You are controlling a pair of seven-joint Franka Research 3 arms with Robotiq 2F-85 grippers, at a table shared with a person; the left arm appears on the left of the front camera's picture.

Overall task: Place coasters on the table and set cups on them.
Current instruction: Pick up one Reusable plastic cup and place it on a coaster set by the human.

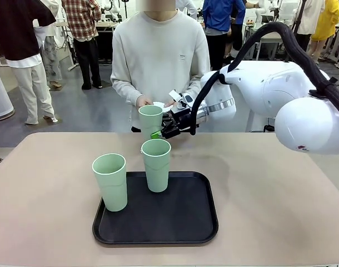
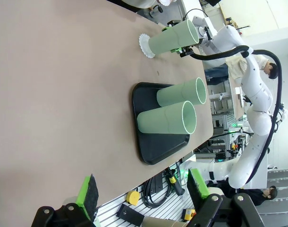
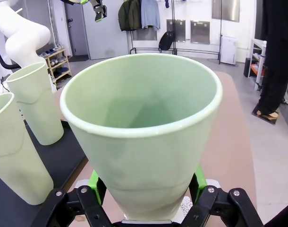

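Cups [image 1: 110,181] number three: two on tray [image 1: 186,222], third cup [image 1: 150,118] in right tool [image 1: 156,132].

coaster [image 2: 143,45] partly hidden by cup [image 2: 174,39]; contact unclear.

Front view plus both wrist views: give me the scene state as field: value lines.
held cup: tall mint-green plastic tumbler, upright, clamped in right gripper, far side of beige tabletop
coaster: white lacy paper disc under that tumbler's base; contact unclear
tray cups: two more mint-green tumblers, upright on black rounded tray
left gripper: open, empty
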